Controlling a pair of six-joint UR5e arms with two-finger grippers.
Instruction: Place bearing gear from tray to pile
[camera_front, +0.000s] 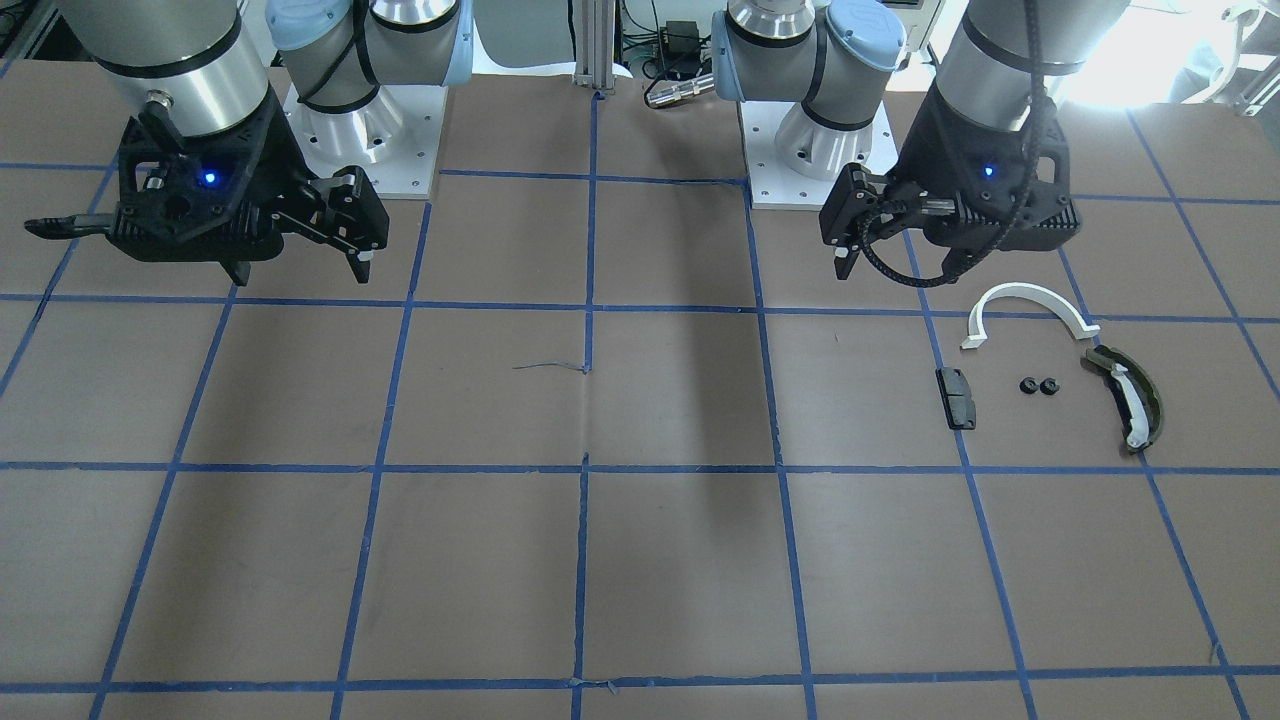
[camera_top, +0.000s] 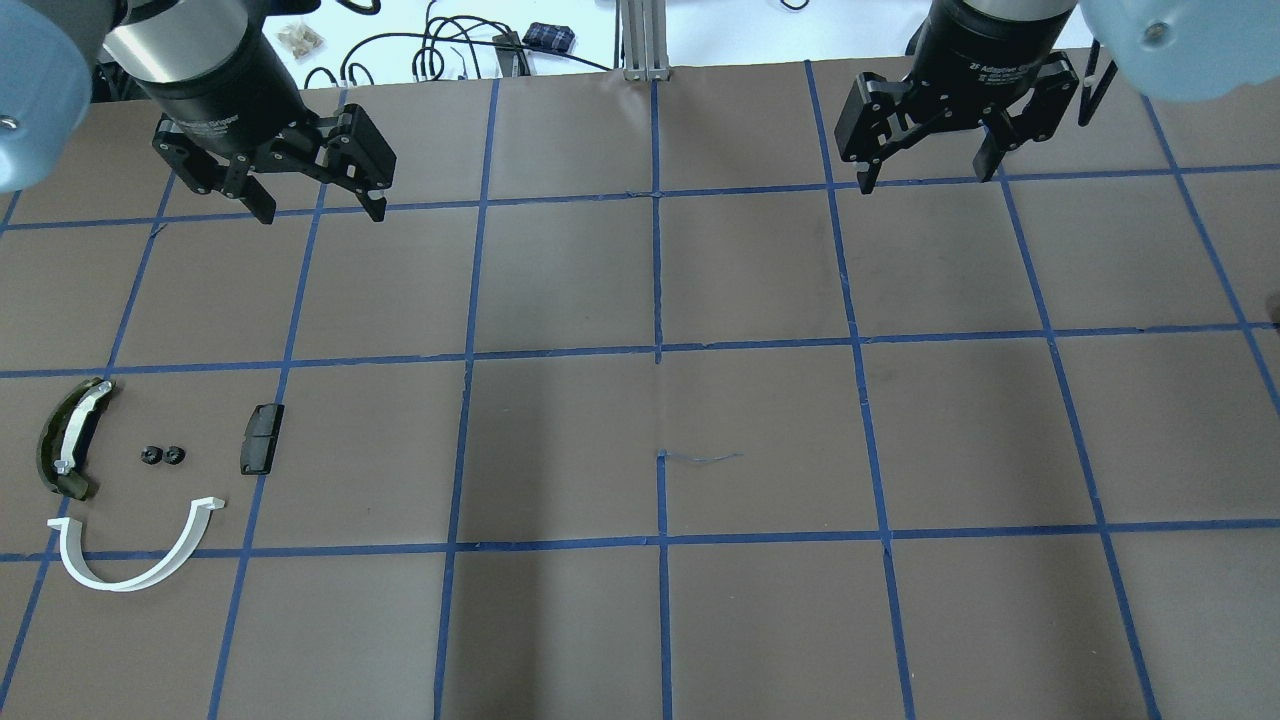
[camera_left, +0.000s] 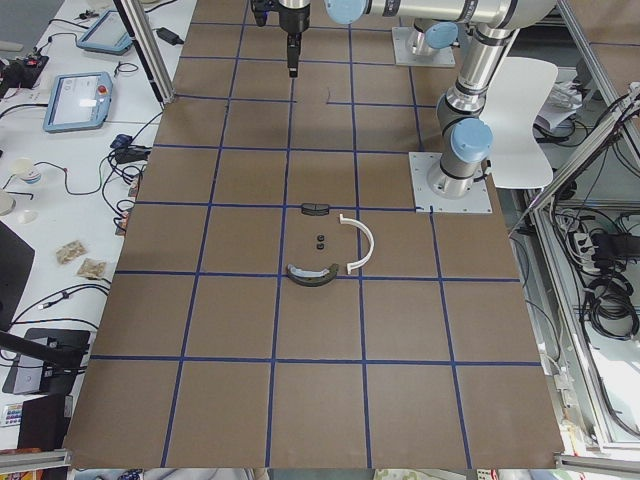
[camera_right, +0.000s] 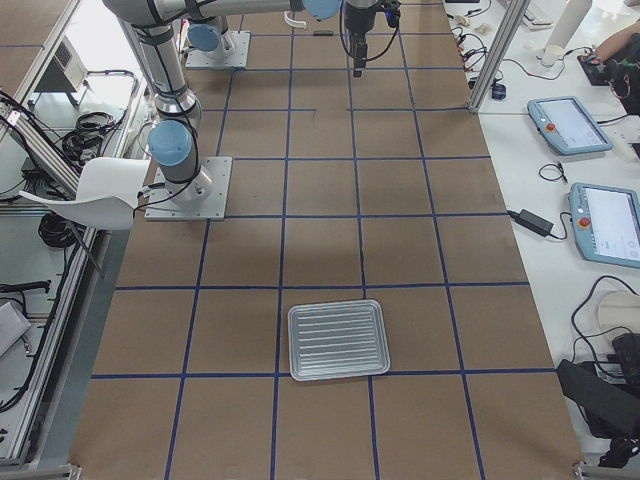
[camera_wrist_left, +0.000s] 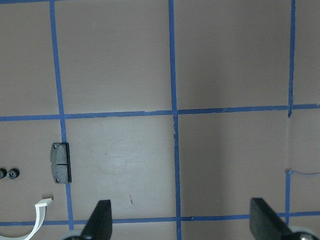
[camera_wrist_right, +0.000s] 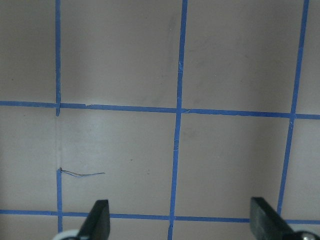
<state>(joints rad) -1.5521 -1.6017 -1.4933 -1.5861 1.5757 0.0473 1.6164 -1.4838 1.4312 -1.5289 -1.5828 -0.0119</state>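
Observation:
The pile lies on the table's left side: a white half-ring arc (camera_top: 135, 560), a dark olive curved piece with white insert (camera_top: 68, 437), a black rectangular block (camera_top: 262, 438) and two small black bearing gears (camera_top: 163, 456) side by side among them. The silver tray (camera_right: 338, 340) shows only in the exterior right view, with nothing visible in it. My left gripper (camera_top: 322, 212) is open and empty, high above the table beyond the pile. My right gripper (camera_top: 925, 180) is open and empty at the far right. The left wrist view shows the block (camera_wrist_left: 61, 162) and the gears (camera_wrist_left: 9, 173).
The brown table carries a grid of blue tape lines (camera_top: 658, 350). A thin loose thread (camera_top: 705, 458) lies near the middle. Cables and small items lie past the table's far edge (camera_top: 450, 55). Both arm bases (camera_front: 365, 130) stand at the robot's side.

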